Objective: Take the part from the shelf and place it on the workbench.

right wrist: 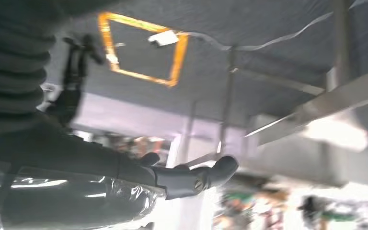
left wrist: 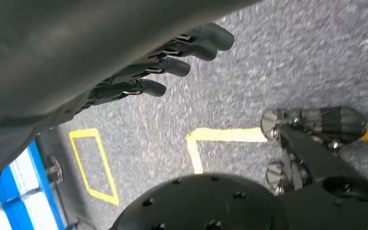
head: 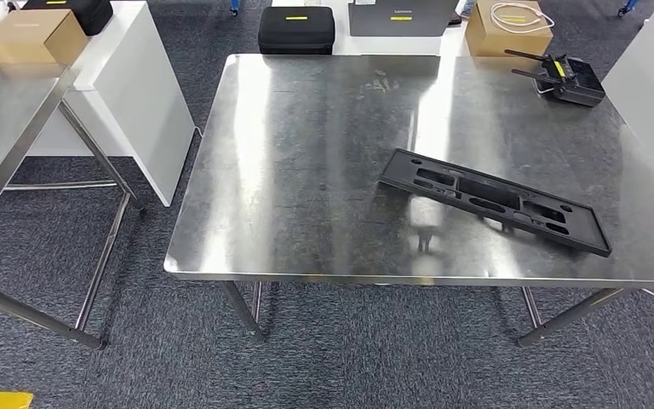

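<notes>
Part (head: pixel 494 201): flat black plastic plate, long and rectangular, with several cut-out slots and recesses and a few small holes along its length. It lies flat on the steel surface (head: pixel 306 187), toward the right half, set at a slant with one end nearer the middle and the other close to the front right edge. Nothing touches it.

Left hand (left wrist: pixel 163 62): in the left wrist view, dark fingers (left wrist: pixel 148 87) stretched out nearly straight, slightly spread, over grey carpet with yellow tape lines. Holds nothing, touches nothing.

Right hand (right wrist: pixel 172 177): in the right wrist view, blurred; thumb extended, nothing seen in its grasp, fingers mostly hidden, so I cannot tell how far apart they stand.

Far right on the surface: a black controller (head: pixel 566 81) with antennas.
</notes>
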{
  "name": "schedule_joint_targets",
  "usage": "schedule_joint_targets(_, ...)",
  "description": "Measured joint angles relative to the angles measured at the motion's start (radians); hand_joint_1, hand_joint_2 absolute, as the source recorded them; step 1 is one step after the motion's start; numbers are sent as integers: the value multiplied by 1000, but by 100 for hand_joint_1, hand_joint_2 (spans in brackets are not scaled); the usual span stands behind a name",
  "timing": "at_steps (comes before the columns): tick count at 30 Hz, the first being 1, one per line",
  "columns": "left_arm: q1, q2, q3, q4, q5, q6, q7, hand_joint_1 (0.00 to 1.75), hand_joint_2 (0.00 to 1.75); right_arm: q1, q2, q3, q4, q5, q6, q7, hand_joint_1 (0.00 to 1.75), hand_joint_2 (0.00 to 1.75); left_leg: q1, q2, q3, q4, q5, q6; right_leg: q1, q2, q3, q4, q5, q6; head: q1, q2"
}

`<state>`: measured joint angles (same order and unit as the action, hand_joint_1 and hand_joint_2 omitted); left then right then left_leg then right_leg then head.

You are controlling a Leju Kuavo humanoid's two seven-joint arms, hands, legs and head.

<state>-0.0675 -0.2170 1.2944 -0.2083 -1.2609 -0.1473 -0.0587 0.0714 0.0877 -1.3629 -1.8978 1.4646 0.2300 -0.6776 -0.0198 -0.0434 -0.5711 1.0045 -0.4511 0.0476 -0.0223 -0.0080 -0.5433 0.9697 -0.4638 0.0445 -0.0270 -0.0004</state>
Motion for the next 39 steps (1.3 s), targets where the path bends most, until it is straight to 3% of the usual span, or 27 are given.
schedule_joint_targets(4, -3, 1, -3, 0, 13, 42, -19, 0, 0, -5, 55, -87, -156, -68, 36, -13, 0, 175, 0, 5, 3, 0, -1, -2, 0, 7, 1, 0, 0, 0, 0, 0)
schedule_joint_targets(13, -2, 1, 1, 0, 35, 76, -33, 0, 0, -11, 7, -93, -285, -93, 84, -14, 0, 175, -5, 7, 5, 0, 0, 1, -1, 7, 3, 0, 1, 1, 0, 0)
schedule_joint_targets(19, -2, 1, 13, 0, 54, 62, -13, 0, 0, 11, -43, -88, -377, -120, 280, -14, 0, 175, -5, 7, 5, 0, 0, 2, -3, 7, 2, 0, 1, 1, 0, 0)
schedule_joint_targets(23, -2, -1, 18, 0, 58, 65, 2, 0, 0, 42, 0, -83, -427, -89, 321, -14, 0, 175, -4, 7, 5, 0, -1, 2, -3, 7, 2, 0, 1, 0, 0, 0)
schedule_joint_targets(27, -3, -3, 19, 0, 52, 71, 6, 0, 0, 68, 118, -54, -394, -37, 230, -2, 0, 175, -2, 7, 5, 0, -1, 1, -2, 7, 2, 0, 0, 0, 0, 0)
schedule_joint_targets(29, -2, -4, 19, 0, 49, 74, 6, 0, 0, 89, 159, -22, -347, -52, 173, 46, 0, 175, -2, 7, 5, 0, -1, 1, -2, 7, 2, 0, 0, 0, 0, 0)
schedule_joint_targets(32, -2, -5, 19, 0, 38, 76, 2, 0, 0, 161, 198, 75, -269, -175, 66, 258, 0, 175, -1, 6, 5, 0, -1, 1, -1, 6, 3, 0, 0, 0, 0, 0)
schedule_joint_targets(35, -2, -6, 18, 0, 30, 82, -3, 0, 0, 241, 227, 248, -117, -346, -126, 492, 0, 175, 0, 7, 5, 0, -2, 0, 1, 8, 4, 0, 0, 0, 0, 0)
schedule_joint_targets(39, -6, -11, 18, 0, 29, 95, -4, 0, 0, 250, 254, 389, 129, -414, -264, 524, 0, 175, 0, 10, 9, 0, -3, -2, 0, 11, 3, -1, 0, 0, 0, 0)
